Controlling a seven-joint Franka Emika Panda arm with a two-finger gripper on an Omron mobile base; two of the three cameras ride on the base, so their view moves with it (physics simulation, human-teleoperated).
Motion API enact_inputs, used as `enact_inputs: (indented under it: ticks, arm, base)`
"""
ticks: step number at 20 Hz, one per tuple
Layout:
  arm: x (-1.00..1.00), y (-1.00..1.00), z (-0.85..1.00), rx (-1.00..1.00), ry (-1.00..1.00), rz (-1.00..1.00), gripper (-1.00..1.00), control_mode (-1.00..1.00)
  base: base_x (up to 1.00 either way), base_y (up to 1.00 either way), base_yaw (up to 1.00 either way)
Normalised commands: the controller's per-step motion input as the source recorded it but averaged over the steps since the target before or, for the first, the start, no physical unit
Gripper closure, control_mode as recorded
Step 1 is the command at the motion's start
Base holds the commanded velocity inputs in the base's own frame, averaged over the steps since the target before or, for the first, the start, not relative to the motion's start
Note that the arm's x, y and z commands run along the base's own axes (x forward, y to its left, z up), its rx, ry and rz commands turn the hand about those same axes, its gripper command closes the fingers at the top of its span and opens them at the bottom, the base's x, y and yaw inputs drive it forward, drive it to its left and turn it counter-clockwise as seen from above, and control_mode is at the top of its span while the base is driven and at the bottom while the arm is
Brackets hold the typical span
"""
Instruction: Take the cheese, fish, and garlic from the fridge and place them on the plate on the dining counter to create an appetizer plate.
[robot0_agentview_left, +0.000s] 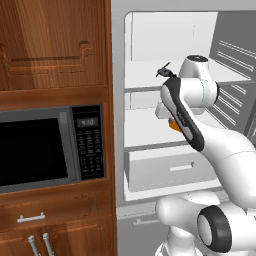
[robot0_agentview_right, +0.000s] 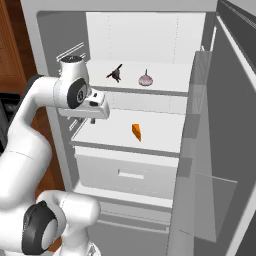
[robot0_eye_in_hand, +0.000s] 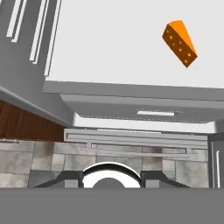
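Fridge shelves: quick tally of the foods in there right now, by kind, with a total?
Cheese: 1, on the lower shelf above the drawer
Fish: 1, on the upper shelf
Garlic: 1, on the upper shelf, beside the fish
Total: 3

White arm bent at the elbow, hand (robot0_agentview_right: 93, 119) pointing down, empty.

- Microwave (robot0_agentview_left: 50, 147): a small display at the top of its control panel (robot0_agentview_left: 89, 141) shows pale characters, too blurred to read
- Keypad below the display: rows of pale markings, none legible
- No other text, label, brand or number legible
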Motion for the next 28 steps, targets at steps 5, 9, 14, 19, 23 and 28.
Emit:
enact_inputs:
  ticks: [5, 9, 14, 19, 23, 28]
  arm:
    - [-0.06, 0.00, 0.04, 0.00, -0.15, -0.02, -1.00, -1.00]
    - [-0.17, -0.08, 0.24, 0.00, -0.35, 0.00, -1.00, -1.00]
    - [-0.05, -0.14, 0.36, 0.00, -0.25, 0.00, -1.00, -1.00]
    - [0.00, -0.09, 0.47, 0.00, -0.21, 0.00, -1.00, -1.00]
    - [0.05, -0.08, 0.52, 0.00, -0.17, 0.00, -1.00, -1.00]
    - [0.21, -0.22, 0.38, -0.08, -0.11, 0.00, -1.00, -1.00]
  base:
    - [0.00, 0.00, 0.00]
    - [0.00, 0.00, 0.00]
    - [0.00, 0.00, 0.00]
    - [0.00, 0.00, 0.00]
    - [0.00, 0.00, 0.00]
    - [0.00, 0.00, 0.00]
